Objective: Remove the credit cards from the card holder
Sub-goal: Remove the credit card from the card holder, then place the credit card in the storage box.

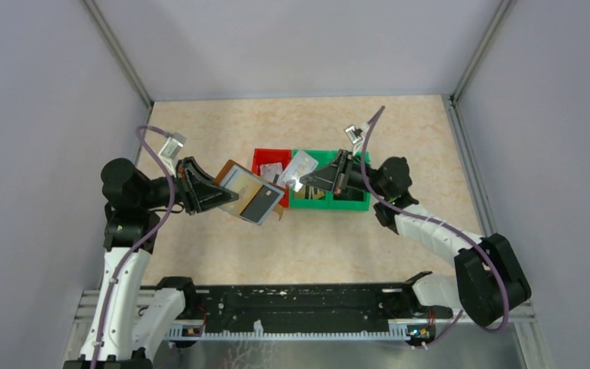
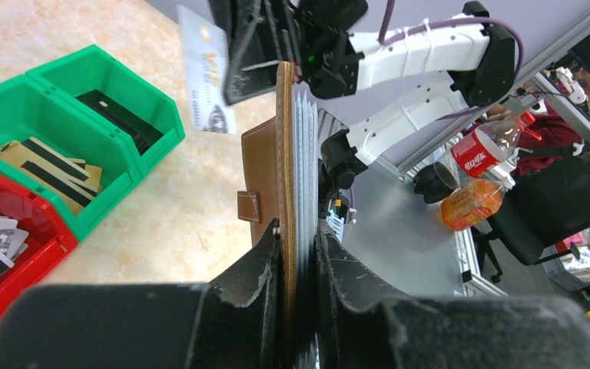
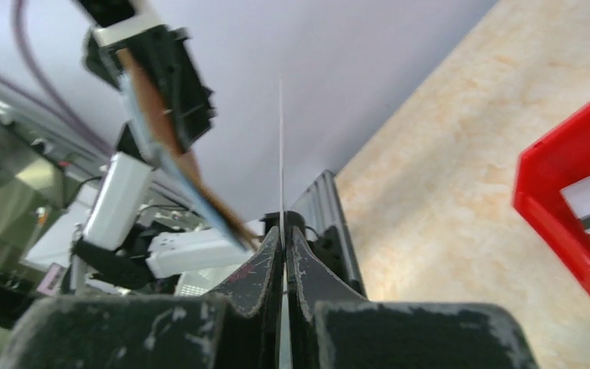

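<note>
My left gripper [image 1: 219,194] is shut on the open brown card holder [image 1: 247,196] and holds it above the table, left of the bins. A dark credit card [image 1: 261,204] sits in its pale inner pocket. In the left wrist view the holder [image 2: 286,146] is edge-on between my fingers [image 2: 298,234]. My right gripper [image 1: 306,178] is shut on a whitish credit card [image 1: 299,167], clear of the holder, above the bins. That card also shows in the left wrist view [image 2: 206,77] and edge-on in the right wrist view [image 3: 281,146], pinched at my right gripper [image 3: 283,234].
A red bin [image 1: 263,157] with whitish cards and a green two-part bin [image 1: 353,201] stand mid-table. The green bin holds gold cards with dark stripes [image 2: 50,163] and a dark card [image 2: 123,119]. Grey walls enclose the table on three sides.
</note>
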`<act>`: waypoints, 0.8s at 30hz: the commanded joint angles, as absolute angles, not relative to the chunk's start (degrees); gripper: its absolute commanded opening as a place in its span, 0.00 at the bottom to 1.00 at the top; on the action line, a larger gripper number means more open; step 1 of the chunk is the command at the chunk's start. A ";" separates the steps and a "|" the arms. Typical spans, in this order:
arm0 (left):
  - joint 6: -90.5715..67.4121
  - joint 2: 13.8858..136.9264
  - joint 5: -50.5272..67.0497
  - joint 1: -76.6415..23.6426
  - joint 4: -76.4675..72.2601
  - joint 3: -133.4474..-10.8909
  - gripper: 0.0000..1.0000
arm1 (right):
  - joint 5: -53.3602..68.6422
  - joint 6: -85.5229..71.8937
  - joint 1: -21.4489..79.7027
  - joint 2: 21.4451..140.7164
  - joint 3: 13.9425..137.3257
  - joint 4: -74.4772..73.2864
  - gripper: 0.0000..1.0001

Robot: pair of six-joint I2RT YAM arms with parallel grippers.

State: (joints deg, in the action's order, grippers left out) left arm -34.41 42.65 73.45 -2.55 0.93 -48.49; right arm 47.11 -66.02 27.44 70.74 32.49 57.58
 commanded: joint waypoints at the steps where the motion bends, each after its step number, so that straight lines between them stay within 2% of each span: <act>1: -30.79 40.90 75.51 -2.90 1.63 -52.02 0.05 | 47.13 -48.09 27.05 75.15 43.13 28.43 0.00; 10: -32.49 40.29 76.07 -2.90 -0.35 -53.44 0.03 | 39.48 -36.18 33.04 95.43 64.99 5.18 0.00; 17: -34.03 39.90 76.52 -2.90 -2.95 -53.56 0.02 | 34.71 -31.93 36.02 107.23 79.01 -5.77 0.00; 24: -34.57 39.33 76.62 -2.90 -3.37 -53.57 0.02 | 31.96 -31.69 37.14 114.00 84.13 -9.09 0.00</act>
